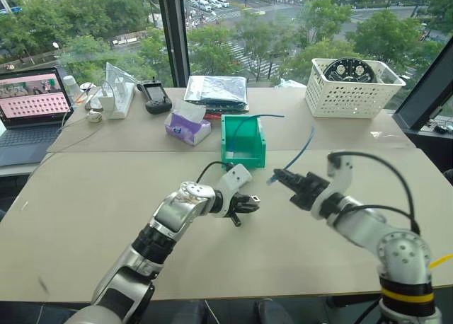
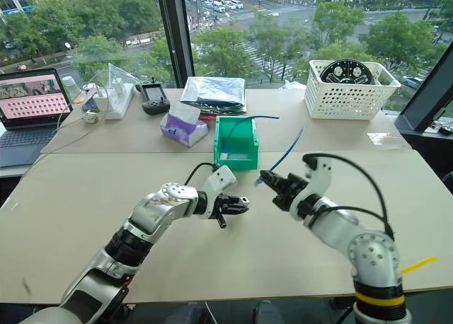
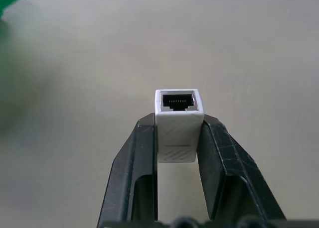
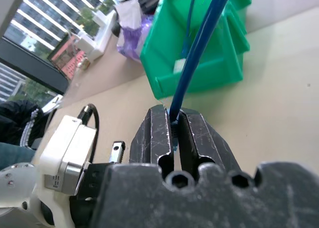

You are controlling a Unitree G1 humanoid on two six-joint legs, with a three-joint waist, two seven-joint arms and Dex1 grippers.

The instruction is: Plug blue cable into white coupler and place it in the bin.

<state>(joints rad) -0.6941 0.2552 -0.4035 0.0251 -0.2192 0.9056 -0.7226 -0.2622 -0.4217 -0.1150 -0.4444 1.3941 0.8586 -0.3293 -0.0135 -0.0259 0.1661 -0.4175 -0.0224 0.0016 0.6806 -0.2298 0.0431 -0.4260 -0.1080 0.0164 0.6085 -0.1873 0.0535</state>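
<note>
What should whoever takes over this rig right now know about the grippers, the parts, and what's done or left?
Left gripper: fingers shut on the white coupler, its open socket facing away from the wrist.
Right gripper: fingers shut on the blue cable near its plug end, above the table.
The bin stands just beyond both grippers; another cable with a white piece already lies in it.
Done: both parts picked up.
Left: plug the cable into the coupler, then place it in the bin.

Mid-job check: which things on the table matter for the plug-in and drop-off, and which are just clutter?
Job items:
- blue cable, held in the right gripper
- white coupler, held in the left gripper
- green bin

Clutter:
- laptop
- tissue pack
- white basket
- handheld controller
- foil bag
</note>
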